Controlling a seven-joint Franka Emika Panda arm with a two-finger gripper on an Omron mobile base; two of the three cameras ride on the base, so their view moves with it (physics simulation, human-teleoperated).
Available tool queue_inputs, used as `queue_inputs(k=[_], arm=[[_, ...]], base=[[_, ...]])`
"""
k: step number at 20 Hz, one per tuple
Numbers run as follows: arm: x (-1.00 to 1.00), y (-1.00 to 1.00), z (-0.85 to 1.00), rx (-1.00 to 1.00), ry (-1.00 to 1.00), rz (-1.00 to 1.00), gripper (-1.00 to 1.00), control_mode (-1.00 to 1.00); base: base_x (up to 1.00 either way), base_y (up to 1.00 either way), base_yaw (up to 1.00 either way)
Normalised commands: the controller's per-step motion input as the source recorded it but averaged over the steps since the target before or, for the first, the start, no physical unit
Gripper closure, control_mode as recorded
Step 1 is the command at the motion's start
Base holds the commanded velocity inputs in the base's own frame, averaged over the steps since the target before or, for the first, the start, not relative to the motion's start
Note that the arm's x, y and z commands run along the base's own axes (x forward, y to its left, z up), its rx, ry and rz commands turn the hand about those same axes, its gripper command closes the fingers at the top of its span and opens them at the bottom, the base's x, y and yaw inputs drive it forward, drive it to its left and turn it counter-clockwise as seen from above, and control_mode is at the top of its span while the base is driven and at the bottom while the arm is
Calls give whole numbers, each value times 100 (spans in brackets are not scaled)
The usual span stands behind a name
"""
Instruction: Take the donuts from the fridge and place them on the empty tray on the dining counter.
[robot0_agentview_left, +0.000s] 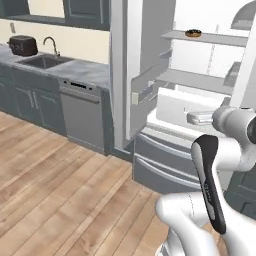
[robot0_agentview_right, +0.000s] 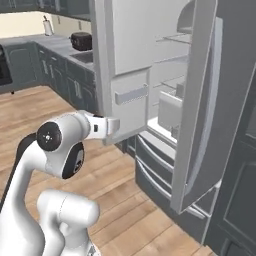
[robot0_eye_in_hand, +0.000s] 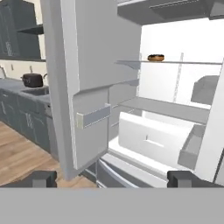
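The claw (robot0_eye_in_hand: 112, 178) stands with its two small dark fingertips (robot0_eye_in_hand: 43, 178) spread wide apart, nothing between them, held in the air in front of the tall grey-steel French-door fridge (robot0_eye_in_hand: 87, 87) and well apart from it. In the hand view the fingertips frame the lower part of the white interior, where a pale white crisper drawer (robot0_eye_in_hand: 151, 140) sits under the lowest shelf. Both fridge doors are swung open; the left door's inner face carries a shallow white door bin (robot0_eye_in_hand: 93, 116).

Up on a thin glass shelf (robot0_eye_in_hand: 183, 62) near the top of the interior rests one small tan ring donut with dark chocolate icing (robot0_eye_in_hand: 155, 57), lying flat close to the shelf's left front edge. The left base view shows the same donut (robot0_agentview_left: 193, 33) on that upper shelf, well above and beyond the white arm.

Left of the fridge runs a grey-topped bench (robot0_agentview_left: 75, 67) over dark grey cabinets, with a steel sink and curved tap (robot0_agentview_left: 50, 47), a black toaster (robot0_agentview_left: 23, 45) and a grey dishwasher front (robot0_agentview_left: 80, 115). The floor is light wooden planking (robot0_agentview_left: 60, 195).
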Motion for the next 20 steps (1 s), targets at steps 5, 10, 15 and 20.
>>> queue_inputs(k=[5, 10, 15, 20], arm=[[0, 0, 0, 0, 0, 0, -100, 100], [0, 0, 0, 0, 0, 0, -100, 100], [0, 0, 0, 0, 0, 0, -100, 100], [0, 0, 0, 0, 0, 0, -100, 100]], base=[[74, 68, -49], [38, 2, -37], [32, -16, -30], [61, 40, -30]])
